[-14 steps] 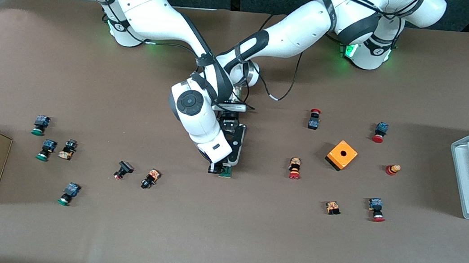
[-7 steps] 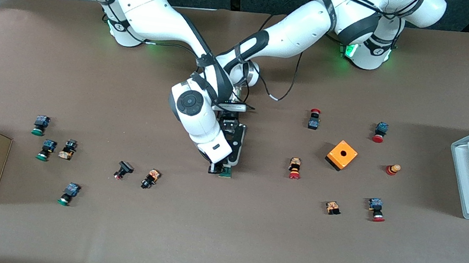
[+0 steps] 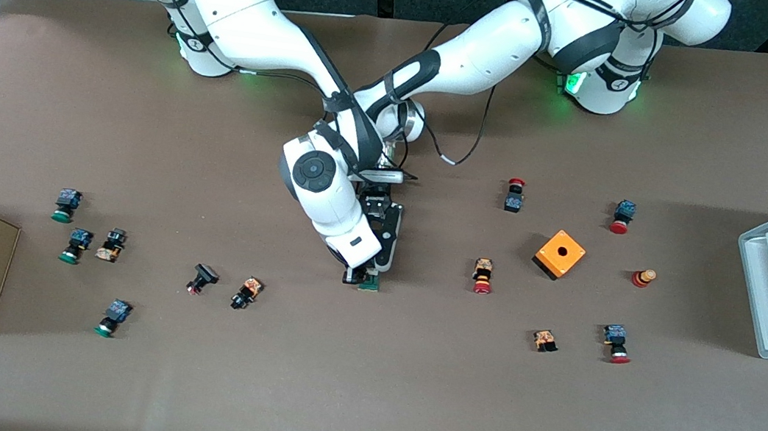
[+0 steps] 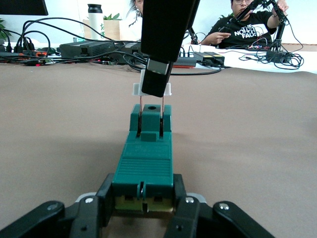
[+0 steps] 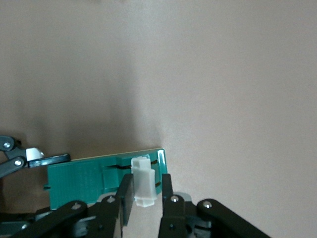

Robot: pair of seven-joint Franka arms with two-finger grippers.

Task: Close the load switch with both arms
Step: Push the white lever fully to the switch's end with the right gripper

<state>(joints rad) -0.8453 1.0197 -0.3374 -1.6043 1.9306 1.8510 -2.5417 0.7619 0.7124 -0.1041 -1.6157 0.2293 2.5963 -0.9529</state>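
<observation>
Near the middle of the surface point(image 3: 405, 396), the left gripper point(image 4: 143, 208) clamps the load switch point(image 4: 145, 163) while the right gripper point(image 5: 146, 198) is closing around its white tab point(image 5: 142, 181), so pressing the tab down seems next.

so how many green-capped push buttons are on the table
3 green-capped push buttons, all toward the right arm's end of the table: one farthest from the front camera, one just nearer, one nearest it. More could be hidden under the crossed arms.
</observation>
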